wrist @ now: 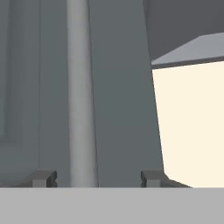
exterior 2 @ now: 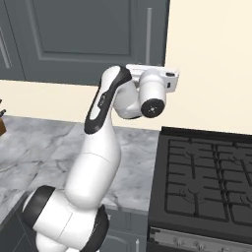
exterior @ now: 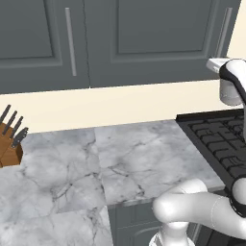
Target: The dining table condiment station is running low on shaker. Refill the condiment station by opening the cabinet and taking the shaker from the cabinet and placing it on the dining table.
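Cabinet (wrist: 118, 87) door shut — gripper (wrist: 98, 178) fingers apart astride its silver handle (wrist: 81, 96), cream wall (wrist: 192, 127) alongside

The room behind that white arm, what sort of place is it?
A kitchen, most likely: dark grey wall cabinets hang above a marble counter, with a black stove beside it and a knife block at the left.

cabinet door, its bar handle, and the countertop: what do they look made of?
Cabinet: looks like painted wood or MDF, matte dark grey, with a recessed panel and no sheen.
Handle: probably brushed metal; a silver bar with soft lengthwise shading, standing between the fingertips.
Countertop: looks like polished marble, white with grey veins.
All rendered, so only a guess.
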